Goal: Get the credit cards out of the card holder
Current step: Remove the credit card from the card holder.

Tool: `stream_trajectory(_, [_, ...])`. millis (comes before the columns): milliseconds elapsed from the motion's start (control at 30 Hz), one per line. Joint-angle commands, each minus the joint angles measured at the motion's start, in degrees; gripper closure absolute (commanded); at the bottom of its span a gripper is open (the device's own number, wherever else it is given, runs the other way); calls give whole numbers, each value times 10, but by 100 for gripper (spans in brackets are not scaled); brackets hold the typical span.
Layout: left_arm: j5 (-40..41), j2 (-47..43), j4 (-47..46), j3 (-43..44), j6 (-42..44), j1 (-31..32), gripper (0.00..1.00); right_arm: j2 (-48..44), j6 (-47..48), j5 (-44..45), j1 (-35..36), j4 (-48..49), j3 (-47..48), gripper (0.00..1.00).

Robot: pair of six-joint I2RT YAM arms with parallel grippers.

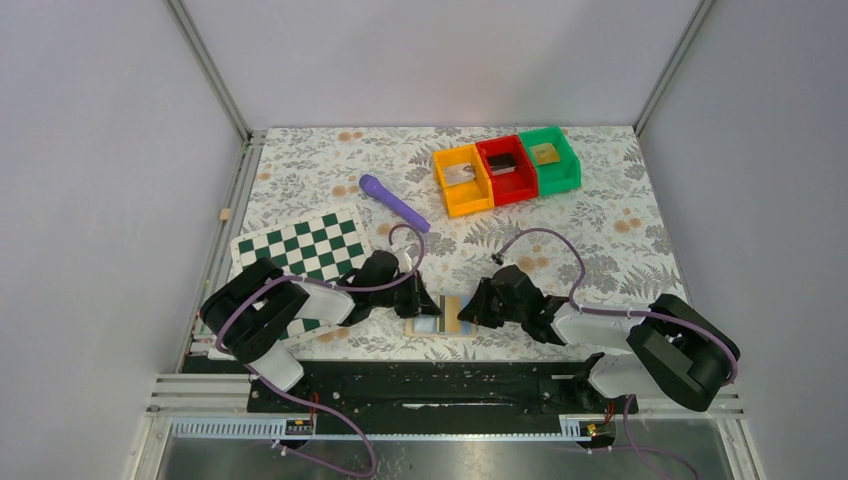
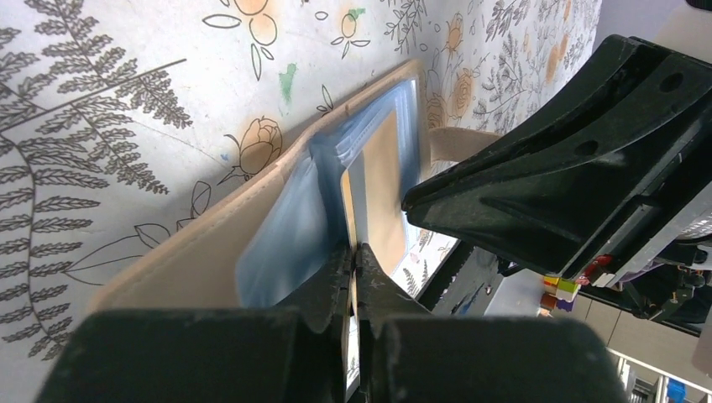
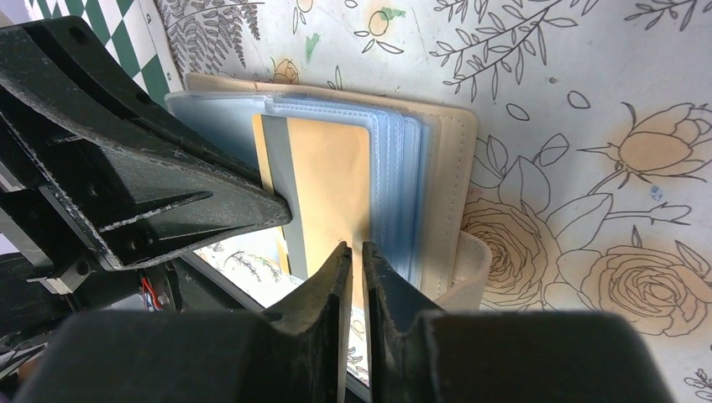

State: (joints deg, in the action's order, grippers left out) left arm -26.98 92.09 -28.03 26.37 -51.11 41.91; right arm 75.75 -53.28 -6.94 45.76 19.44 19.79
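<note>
The tan card holder [image 1: 452,316] lies open at the table's near edge, between both grippers. Its clear blue sleeves [image 3: 395,168] fan up from the cover [image 2: 193,252]. A tan credit card [image 3: 327,185] with a grey stripe sits in the front sleeve. My left gripper [image 2: 353,250] is shut on that card's edge [image 2: 382,185]; its fingers come in from the left in the right wrist view. My right gripper [image 3: 353,248] stands nearly shut, its jaws resting against the card's face with a thin gap. In the top view the left gripper [image 1: 428,303] and right gripper [image 1: 470,312] face each other over the holder.
A green-and-white checkered board [image 1: 300,245] lies behind my left arm. A purple tool [image 1: 393,203] rests mid-table. Orange [image 1: 462,180], red [image 1: 505,168] and green [image 1: 550,158] bins stand at the back right. The holder's strap [image 3: 470,269] curls toward the table's near edge.
</note>
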Motion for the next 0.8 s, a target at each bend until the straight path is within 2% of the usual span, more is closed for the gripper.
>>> stream_trajectory(0, [-42,-7,-39,-1,-21,5,100,15,2,20,5,-36,-18,84])
stream_trajectory(133, [-47,-23,-33,-2,-36,4,100,25,-1,23,5,-36,-19,84])
stream_trajectory(367, [-50,-40,19,4,-4,-5,99,21,-5,32,5,-42,-23,85])
stream_trajectory(433, [-56,-40,13,1,-1,-8,85,17,-5,32,5,-43,-25,85])
stream_trajectory(467, [-60,-40,8,-2,-1,-10,82,16,-5,32,5,-44,-25,85])
stream_trajectory(533, [-67,-40,-9,-6,-5,-10,89,14,-3,32,5,-44,-24,86])
stream_trajectory(567, [-71,-39,-17,-9,-8,-10,99,13,-4,32,5,-45,-24,85])
stream_trajectory(767, [-76,-33,-47,-19,-24,-14,100,8,-3,32,5,-50,-23,86])
